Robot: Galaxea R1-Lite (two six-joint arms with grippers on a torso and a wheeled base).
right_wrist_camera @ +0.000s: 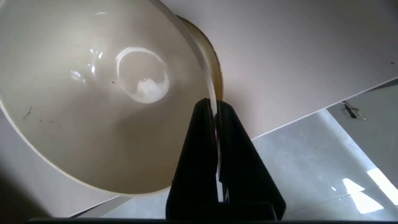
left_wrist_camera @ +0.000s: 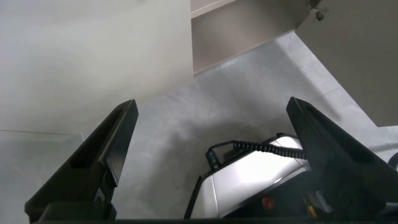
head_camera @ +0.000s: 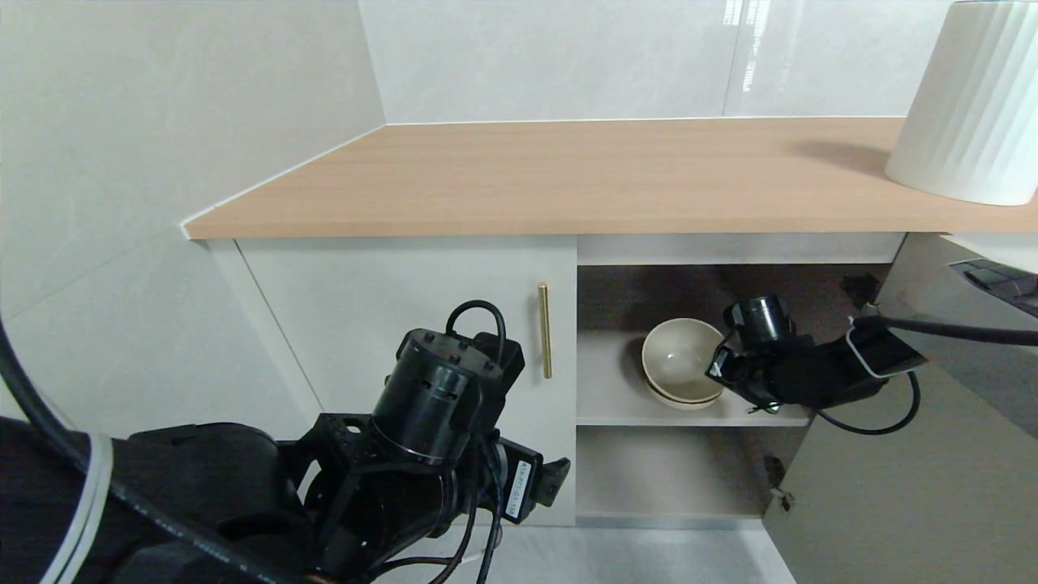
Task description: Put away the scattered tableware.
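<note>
Nothing legible found. One white sticker (head_camera: 516,487) on the left arm (head_camera: 438,405), close to the wrist, set upright along its side: rows of dark print, too small to make out. No other lettering, number or sign readable.

You face a wooden worktop (head_camera: 568,174) over a white cabinet (head_camera: 405,324), pale tiled walls (head_camera: 162,122) around, grey floor (head_camera: 649,556) below.

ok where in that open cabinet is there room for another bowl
The lower shelf is bare. On the upper shelf, only a narrow strip is free between the closed door and the stacked bowls; its right side is crowded by the right end effector pinching the rim of the top bowl. The countertop is bare up to the white ribbed container.
</note>
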